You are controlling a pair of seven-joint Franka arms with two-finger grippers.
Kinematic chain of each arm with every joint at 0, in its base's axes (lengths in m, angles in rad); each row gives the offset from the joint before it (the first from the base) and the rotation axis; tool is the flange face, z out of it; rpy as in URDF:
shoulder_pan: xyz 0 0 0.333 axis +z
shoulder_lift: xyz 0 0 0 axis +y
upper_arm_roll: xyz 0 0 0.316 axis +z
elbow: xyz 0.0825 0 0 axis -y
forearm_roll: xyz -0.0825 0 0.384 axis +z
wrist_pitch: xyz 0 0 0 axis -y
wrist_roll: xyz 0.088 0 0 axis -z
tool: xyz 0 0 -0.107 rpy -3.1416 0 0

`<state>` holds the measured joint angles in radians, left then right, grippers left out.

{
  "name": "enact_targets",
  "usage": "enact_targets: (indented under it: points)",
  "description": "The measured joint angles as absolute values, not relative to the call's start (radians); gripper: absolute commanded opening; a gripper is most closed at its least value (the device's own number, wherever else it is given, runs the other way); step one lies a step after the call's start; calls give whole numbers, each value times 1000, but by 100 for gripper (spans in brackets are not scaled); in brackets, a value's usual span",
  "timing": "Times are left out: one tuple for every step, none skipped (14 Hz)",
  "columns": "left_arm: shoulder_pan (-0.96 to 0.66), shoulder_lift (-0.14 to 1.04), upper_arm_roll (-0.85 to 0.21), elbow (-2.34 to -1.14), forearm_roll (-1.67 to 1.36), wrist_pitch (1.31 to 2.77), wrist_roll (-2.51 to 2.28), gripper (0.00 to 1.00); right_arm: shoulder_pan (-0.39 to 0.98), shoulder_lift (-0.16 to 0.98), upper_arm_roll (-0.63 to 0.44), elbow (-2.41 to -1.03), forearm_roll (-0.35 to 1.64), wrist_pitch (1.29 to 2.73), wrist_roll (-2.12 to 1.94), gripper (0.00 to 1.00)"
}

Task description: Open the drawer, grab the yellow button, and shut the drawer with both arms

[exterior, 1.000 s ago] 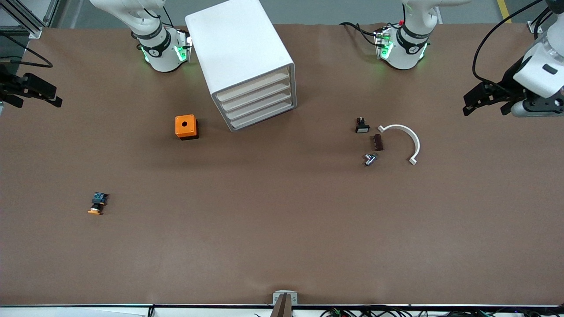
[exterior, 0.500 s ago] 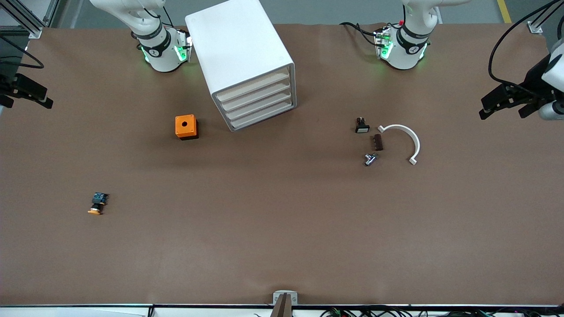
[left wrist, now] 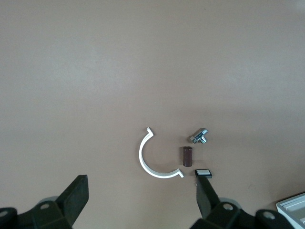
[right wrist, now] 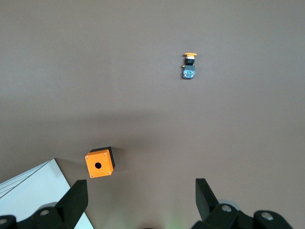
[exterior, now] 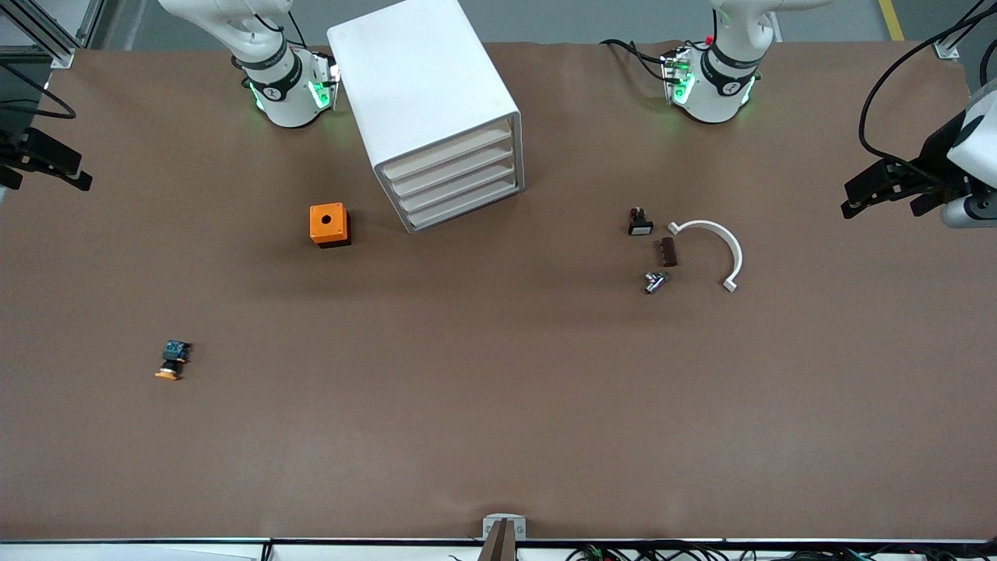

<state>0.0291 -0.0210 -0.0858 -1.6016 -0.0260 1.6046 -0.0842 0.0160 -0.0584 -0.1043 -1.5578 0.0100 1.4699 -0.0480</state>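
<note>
Nearest the front camera, toward the right arm's end of the brown worktop (exterior: 498, 405), the button (exterior: 172, 360) lies on its side, its flat orange cap pointing toward the camera and its black-and-blue body farther away. It sits alone, well apart from everything else, and nothing touches it.

Farther from the camera, toward the left arm's end, a cluster of small parts rests on the worktop: a small metal fitting (exterior: 654, 281), then a dark brown block (exterior: 667, 252) just beside a white half-ring clamp (exterior: 715, 247), and farthest of these a small black part with a white face (exterior: 640, 224).

At about the same depth as that black part, toward the right arm's end, an orange cube with a round black hole (exterior: 329, 224) stands upright just beside the cabinet's lower front corner, not touching it.

The white cabinet (exterior: 420, 93) stands between the two arm bases, its front turned toward the camera at an angle. The drawer (exterior: 447, 153), highest of four, is pushed in flush like the three below it.

The left gripper (exterior: 880, 189) hangs in the air over the worktop's edge at the left arm's end, jaws apart and empty. The right gripper (exterior: 48, 162) hangs over the other end's edge, jaws likewise spread with nothing between them. Both arms wait off to the sides.
</note>
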Motion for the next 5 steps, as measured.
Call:
enact_targets:
  points:
    - [29, -21, -86, -1600, -26, 1604, -84, 100, 18, -60, -104, -1558, 10, 1470, -48, 100]
    - [29, -21, -86, -1600, -26, 1604, -84, 100, 20, -61, -104, -1558, 10, 1470, -48, 100]
    - [29, -21, -87, -1600, -26, 1604, -84, 100, 21, -62, -104, -1558, 10, 1469, -48, 100]
    - [29, -21, -87, -1600, -26, 1604, -84, 100, 22, -62, -104, -1558, 10, 1468, -48, 100]
    - [29, -21, -87, -1600, -26, 1604, -84, 100, 23, -62, -104, -1558, 10, 1467, -48, 100]
